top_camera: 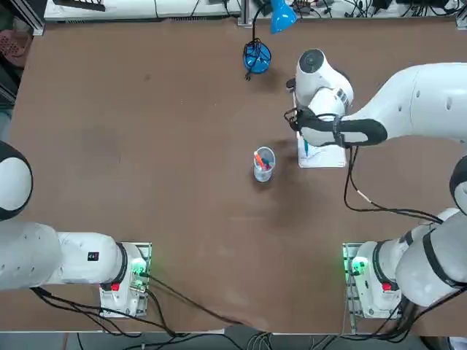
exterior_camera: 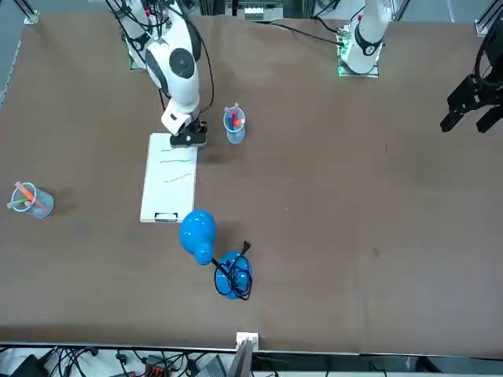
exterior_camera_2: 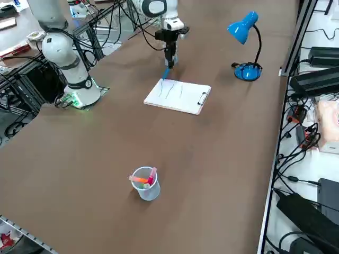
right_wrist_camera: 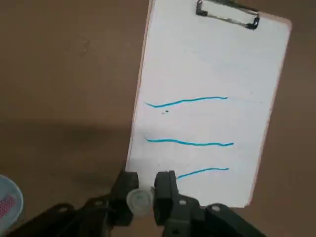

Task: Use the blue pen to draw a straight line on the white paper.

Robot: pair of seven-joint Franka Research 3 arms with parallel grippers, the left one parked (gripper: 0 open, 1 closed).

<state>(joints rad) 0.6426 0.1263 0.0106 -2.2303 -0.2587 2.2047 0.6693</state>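
The brown counter (top_camera: 146,109) carries everything, with the working right arm (top_camera: 408,102) reaching across it to the white paper. The blue desk lamp (exterior_camera_2: 244,45) stands near the counter's far edge, just beyond the clipboard's clip end. The white paper (right_wrist_camera: 212,74) lies flat on its clipboard, the metal clip (right_wrist_camera: 227,15) at the short edge farthest from the robot; three blue lines cross the sheet's width, the one nearest the pincer about as long as the other two.

The right pincer (right_wrist_camera: 146,190) hangs over the sheet's near short edge, at the corner toward the cup. Its two fingers (right_wrist_camera: 165,185) are clenched on the blue pen (exterior_camera_2: 166,73), closed to little more than the pen's width. In the wrist view the pen's pale round top end shows squeezed between them. From the right side, the pen's long axis runs close to upright, tip down, the blue barrel showing below the fingers and reaching the paper at its near end.

A clear cup of pens (top_camera: 263,163) stands just beside the clipboard, toward the counter's middle. A second clear cup (exterior_camera_2: 145,183) with orange and pink pens stands well apart, out by the robot's right edge of the counter.
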